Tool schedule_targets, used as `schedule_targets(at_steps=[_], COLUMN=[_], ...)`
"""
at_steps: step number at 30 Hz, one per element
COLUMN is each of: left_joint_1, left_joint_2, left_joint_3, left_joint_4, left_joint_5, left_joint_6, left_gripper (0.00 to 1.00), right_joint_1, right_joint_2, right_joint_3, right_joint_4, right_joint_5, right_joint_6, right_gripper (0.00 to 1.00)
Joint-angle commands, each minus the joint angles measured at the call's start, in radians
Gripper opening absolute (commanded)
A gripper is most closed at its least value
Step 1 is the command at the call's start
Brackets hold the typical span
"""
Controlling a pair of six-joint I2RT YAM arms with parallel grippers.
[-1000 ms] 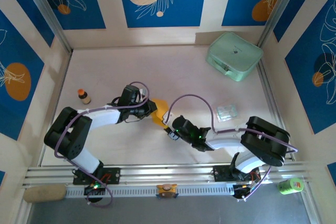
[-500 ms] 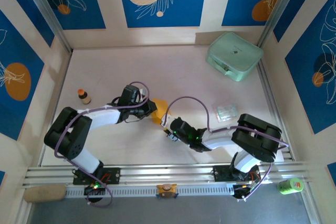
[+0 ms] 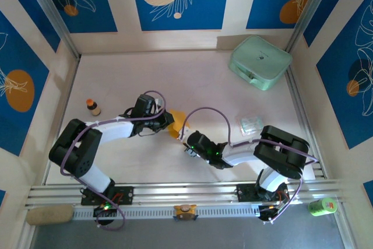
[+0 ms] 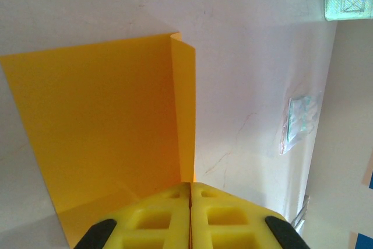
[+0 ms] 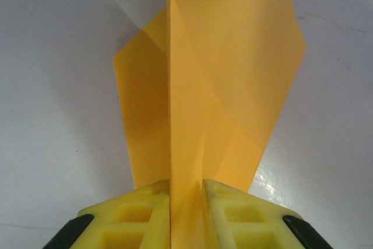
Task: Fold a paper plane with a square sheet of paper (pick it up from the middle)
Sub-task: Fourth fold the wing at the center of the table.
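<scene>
The square sheet of paper, already part-folded, sits between the two grippers near the middle of the table. It looks to be raised a little off the surface rather than lying flat.

The left gripper is pinched tight, its pads meeting with a thin edge of the sheet caught in the seam. The right gripper stands narrow, and an upright ridge of the paper fills the gap between its fingers, but it has not yet closed on the sheet.

The step in hand appears to be setting the central crease.

- **Anchor:** the left grip should act as a fixed hold and not tug.
- **Squeeze:** the right gripper should press squarely on the ridge with the layers lined up edge to edge, because any skew here would probably be pressed in for good.
- **Tension:** if the crease has to be run along its length, it should go slowly with light tension. Thin paper like this will likely buckle if the grippers crowd together and tear if they pull apart.

The mint-green case and the clear packet lie well apart from the work.
</scene>
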Motion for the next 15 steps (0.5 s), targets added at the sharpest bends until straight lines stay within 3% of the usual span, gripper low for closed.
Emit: schedule_targets(at_steps=[1,6,15], left_joint_1=[-0.006,-0.006,-0.006], left_joint_2=[-0.005,-0.009,-0.027], left_joint_3=[0.021,0.021,0.021], left_joint_4=[-0.02,-0.024,-0.049], left_joint_5=[0.021,0.016,-0.007], left_joint_6=[0.019,0.02,0.024], left_gripper=[0.09,0.09,0.09], right_joint_1=[-0.004,-0.007,-0.019], right_joint_2=[-0.008,-0.007,-0.018], right_joint_3=[0.023,0.027,0.019], right_joint_4=[-0.02,-0.026,-0.031], right_joint_5=[0.024,0.025,0.014], right_joint_6=[0.032,0.04,0.075], right_gripper=[0.19,0.22,0.13])
